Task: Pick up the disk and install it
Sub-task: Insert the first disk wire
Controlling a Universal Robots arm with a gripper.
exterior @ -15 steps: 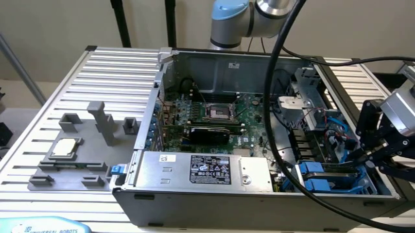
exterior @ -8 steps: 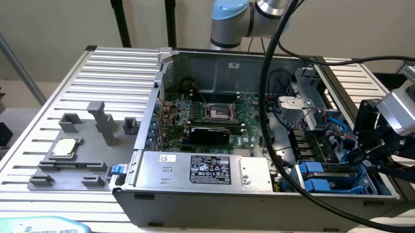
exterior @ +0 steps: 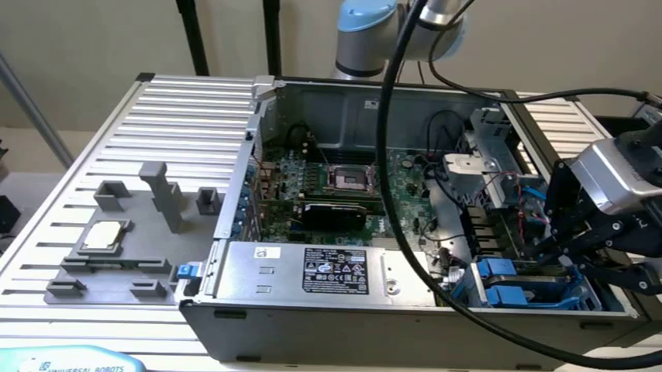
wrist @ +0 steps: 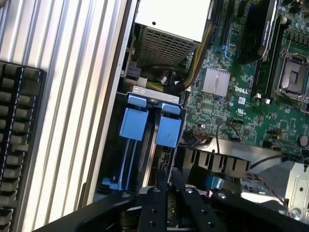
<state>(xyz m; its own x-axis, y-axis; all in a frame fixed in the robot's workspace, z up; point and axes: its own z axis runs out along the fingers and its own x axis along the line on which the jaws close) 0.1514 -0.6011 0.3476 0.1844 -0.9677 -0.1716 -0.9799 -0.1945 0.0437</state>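
"DELL" on motherboard [wrist: 240,92] | "UNIVERSAL ROBOTS" on light-blue part [exterior: 73,361] | power supply label [exterior: 334,270] unreadable

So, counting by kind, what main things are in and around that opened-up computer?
Open computer case: 1
Silver box with black label: 1
Blue drive carriers: 2
Small square silver chip: 1
Gripper: 1
Total: 6
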